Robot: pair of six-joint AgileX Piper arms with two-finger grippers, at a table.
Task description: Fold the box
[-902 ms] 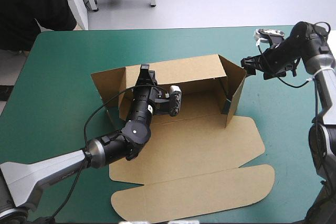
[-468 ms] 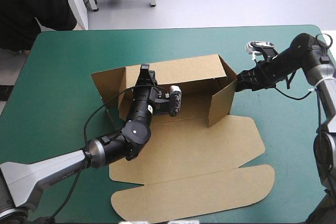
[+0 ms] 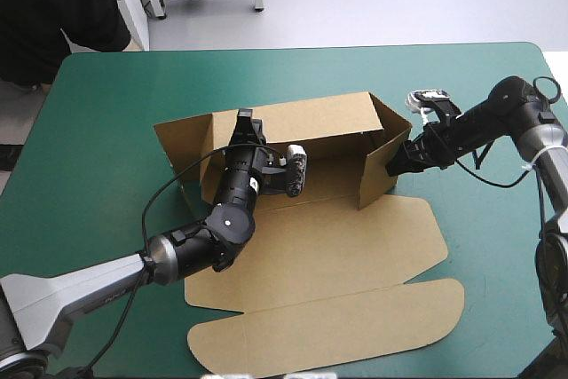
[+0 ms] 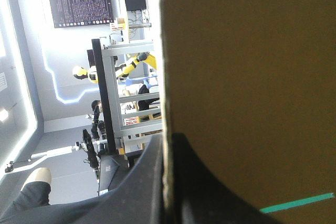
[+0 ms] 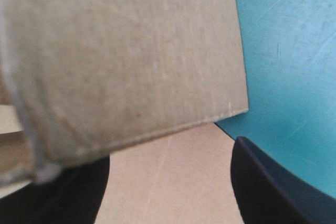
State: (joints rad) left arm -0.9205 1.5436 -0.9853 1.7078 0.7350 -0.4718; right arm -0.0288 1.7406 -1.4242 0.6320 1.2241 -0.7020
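The box (image 3: 337, 246) is laid on the teal-green table (image 3: 106, 113), and its back wall (image 3: 311, 117) is pinched by the all-but-closed left gripper (image 3: 245, 123), apparently so that it is held upright. The right gripper (image 3: 397, 164) is spread wide with nothing grasped. The end flap (image 3: 377, 173) just ahead of it seems to be pushed inward by it.

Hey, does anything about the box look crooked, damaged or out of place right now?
Nothing damaged. The box is only half folded: the left tool pinches its raised rear wall, and the right end flap stands slanted inward at the open right tool, not yet square to that wall.
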